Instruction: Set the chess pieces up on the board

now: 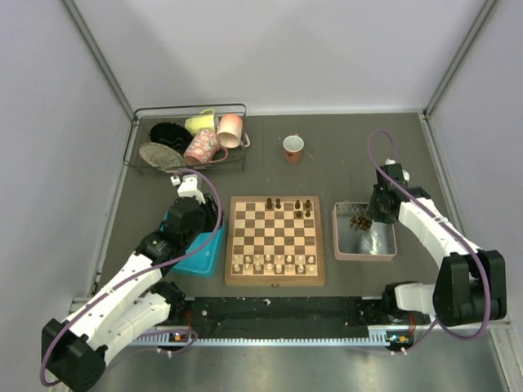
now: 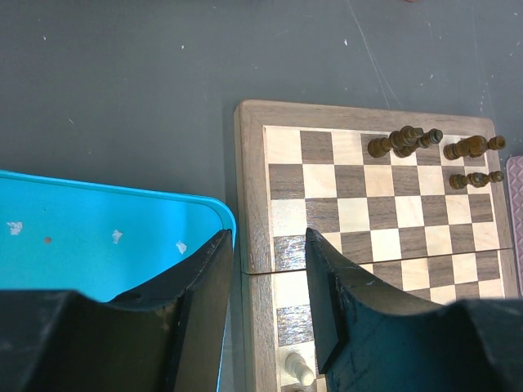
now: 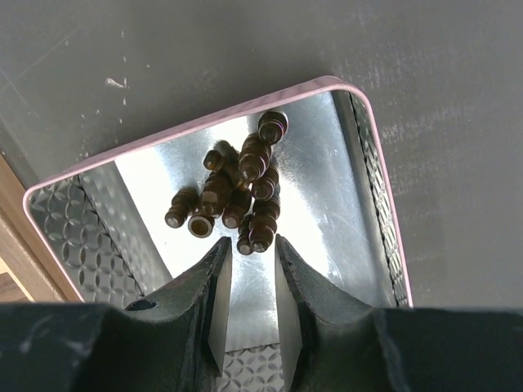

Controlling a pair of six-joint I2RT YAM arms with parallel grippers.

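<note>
Left gripper [image 2: 268, 245]: held open and empty over the meeting edges of blue tray [image 2: 98, 237] and board [image 1: 274, 237]. Right gripper [image 3: 251, 245]: slightly parted, nothing gripped, poised over pink-rimmed tray [image 3: 98, 220]. Chess pieces [image 3: 241, 184]: heaped in that tray; several are stood on the board's far rows.

Desk [image 1: 351, 135] top is dark grey, matte, w/ faint pale scuffs & specks showing up close in both wrist views. Three plain panels box it in: back wall [image 1: 278, 49], left wall [image 1: 45, 163], right wall [image 1: 494, 147], all whitish-grey w/ a slight lilac cast. Silver metal posts [image 1: 98, 57] run up the two back corners; a similar metal strip [image 1: 114, 196] lines the desk's left side. Brushed-metal sill [image 1: 270, 367] sits at the near edge. Light is soft & even, shadows faint.
</note>
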